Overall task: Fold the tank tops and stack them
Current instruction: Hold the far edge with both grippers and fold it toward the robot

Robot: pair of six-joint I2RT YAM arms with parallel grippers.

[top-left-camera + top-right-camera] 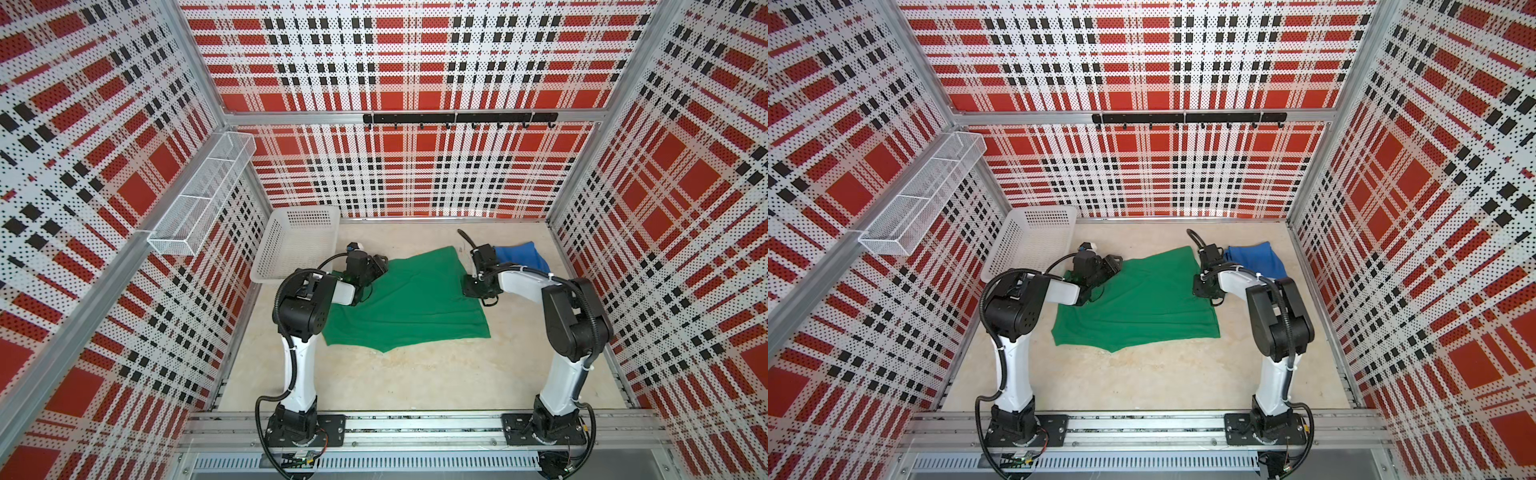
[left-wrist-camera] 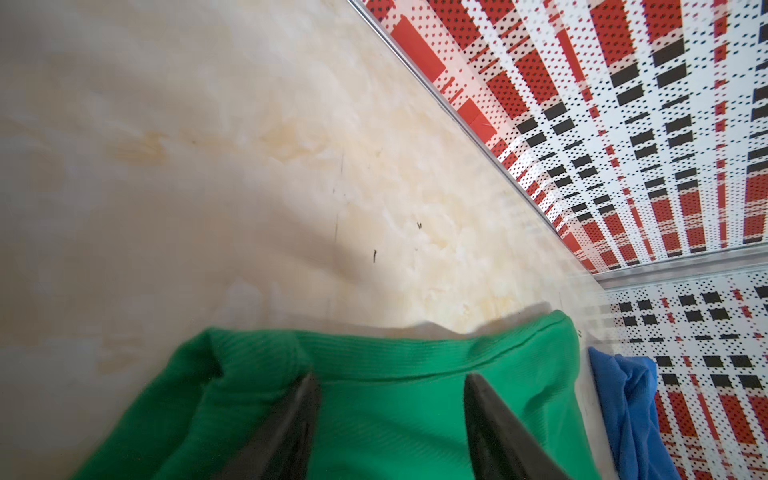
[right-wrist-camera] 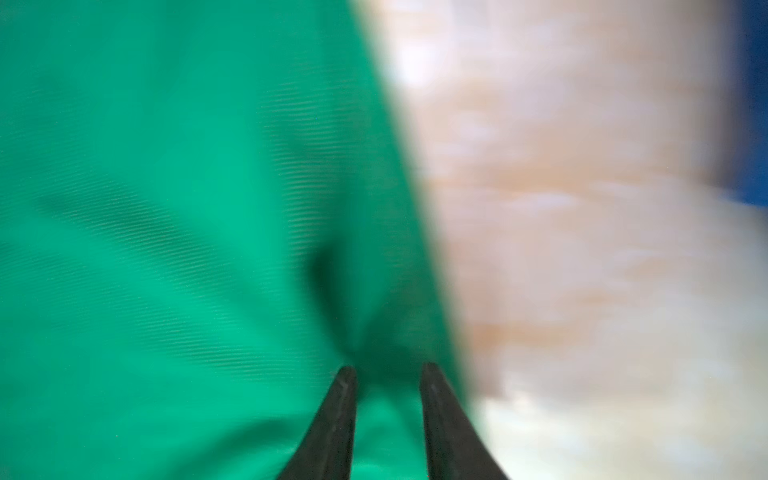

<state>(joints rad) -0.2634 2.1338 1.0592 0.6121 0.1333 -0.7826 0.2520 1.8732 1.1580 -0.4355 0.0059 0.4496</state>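
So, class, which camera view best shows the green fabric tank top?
Either top view: the green fabric tank top shows almost whole, only corners hidden. Left wrist view catches one rumpled edge; right wrist view a blurred close-up patch.

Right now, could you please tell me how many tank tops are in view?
2. The green tank top lies spread out in the middle of the table; the blue tank top sits bunched beyond it toward the far right. None shows in the white basket.
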